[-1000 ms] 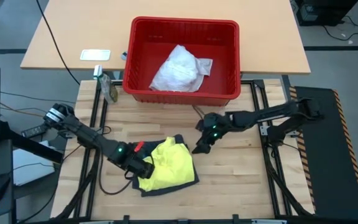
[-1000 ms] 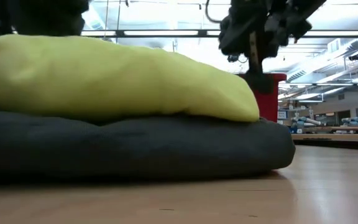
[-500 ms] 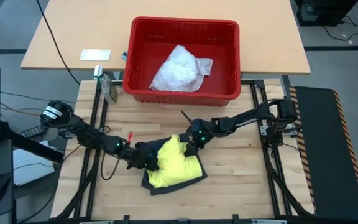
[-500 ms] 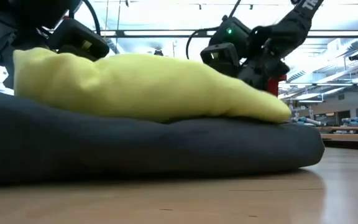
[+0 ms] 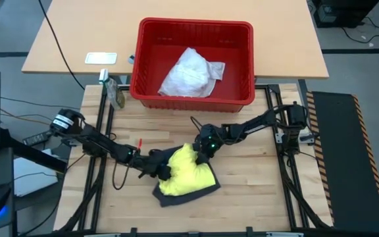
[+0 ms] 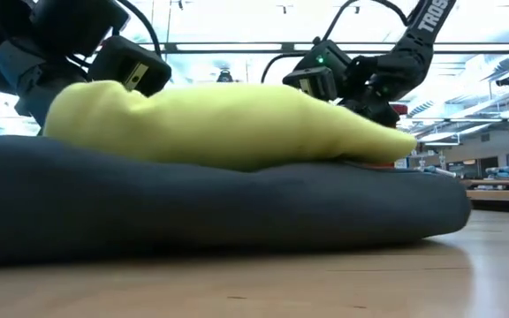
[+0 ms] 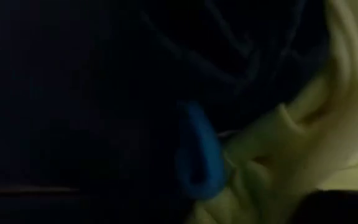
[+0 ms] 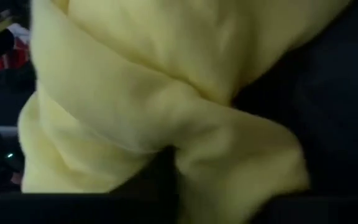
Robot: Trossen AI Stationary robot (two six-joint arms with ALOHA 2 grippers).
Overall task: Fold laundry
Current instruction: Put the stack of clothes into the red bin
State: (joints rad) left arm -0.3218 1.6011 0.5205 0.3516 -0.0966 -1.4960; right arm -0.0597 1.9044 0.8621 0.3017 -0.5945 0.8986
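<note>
so the yellow garment (image 5: 184, 172) is bunched up on top of the dark grey garment (image 5: 188, 195), both on the table (image 5: 255, 191) in front of the red basket (image 5: 194, 39), on the side away from the basket's far wall. compared with half a second back the pile barely shifted, it just looks a touch more scrunched and the grey edge pokes out a bit more on the side away from the basket.

my left hand (image 5: 164, 171) is pressed into the yellow one's edge. it has crept slightly further in since the earlier frame. can't tell if its fingers are clenched or let go, the wrist view is mostly dark cloth with a bit of bright blue fabric (image 7: 197, 149) next to the yellow.

my right hand (image 5: 201, 153) sits at the yellow garment's edge nearest the basket, about where it was half a second ago. same deal, i can't tell whether it's grasping anything, the wrist view is just yellow folds.

white garment (image 5: 191, 72) lies inside the red basket, same as before.
</note>
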